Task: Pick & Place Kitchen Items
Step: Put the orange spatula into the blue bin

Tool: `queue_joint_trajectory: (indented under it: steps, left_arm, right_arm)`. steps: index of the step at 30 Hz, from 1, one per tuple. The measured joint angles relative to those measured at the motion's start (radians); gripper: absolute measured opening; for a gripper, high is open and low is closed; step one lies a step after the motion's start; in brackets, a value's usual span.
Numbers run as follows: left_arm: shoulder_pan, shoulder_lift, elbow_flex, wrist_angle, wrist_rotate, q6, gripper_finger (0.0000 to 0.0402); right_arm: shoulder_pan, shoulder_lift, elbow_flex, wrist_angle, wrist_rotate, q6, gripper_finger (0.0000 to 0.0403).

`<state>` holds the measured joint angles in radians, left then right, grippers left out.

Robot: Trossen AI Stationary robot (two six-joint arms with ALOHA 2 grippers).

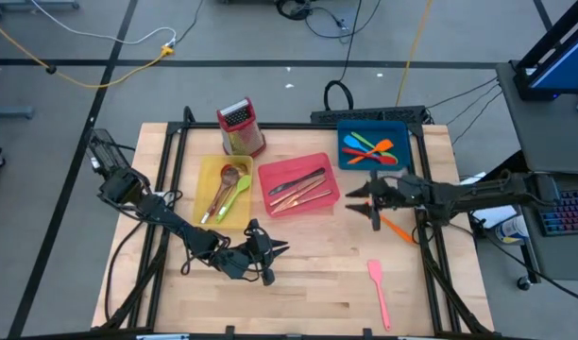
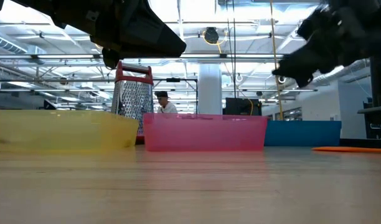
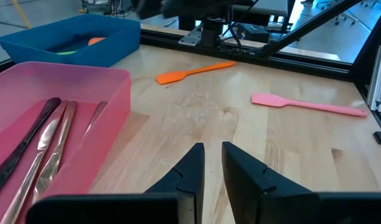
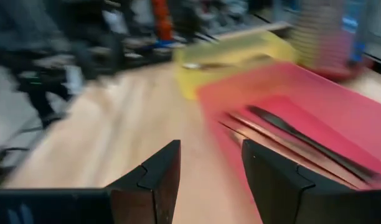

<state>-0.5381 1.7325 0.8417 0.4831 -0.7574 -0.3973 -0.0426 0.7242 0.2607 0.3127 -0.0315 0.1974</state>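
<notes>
Right end effector [image 1: 373, 200] hangs beside the pink tray [image 1: 299, 185], fingers apart, empty. Left end effector [image 1: 275, 263] nearly closed, empty.

From overhead I see the whole wooden bench [image 1: 298, 274]; my low camera looks level across it. Both wrist cameras sit close, sharing the pink rectangular plastic tray [image 3: 84, 93] with both.

Left end effector [image 1: 280, 248] raised over the worktop [image 1: 308, 274], fingers nearly together, empty; right end effector [image 1: 360, 200] raised, fingers apart, empty
</notes>
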Motion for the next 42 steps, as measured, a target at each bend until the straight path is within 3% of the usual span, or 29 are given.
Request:
queue_joint_trajectory:
  steps: [6, 14, 42]
  left_arm:
    - [0.0, 0.0, 0.0, 0.0, 0.0, 0.0, 0.0056]
    - [0.0, 0.0, 0.0, 0.0, 0.0, 0.0, 0.0056]
    - [0.023, 0.0, 0.0, 0.002, 0.025, 0.0, 0.0056]
  right_arm:
    - [0.177, 0.0, 0.0, 0.085, 0.007, -0.003, 0.0164]
    - [0.279, 0.002, 0.0, 0.092, 0.111, 0.024, 0.0164]
    - [0.293, 0.005, 0.0, 0.034, 0.114, 0.053, 0.0164]
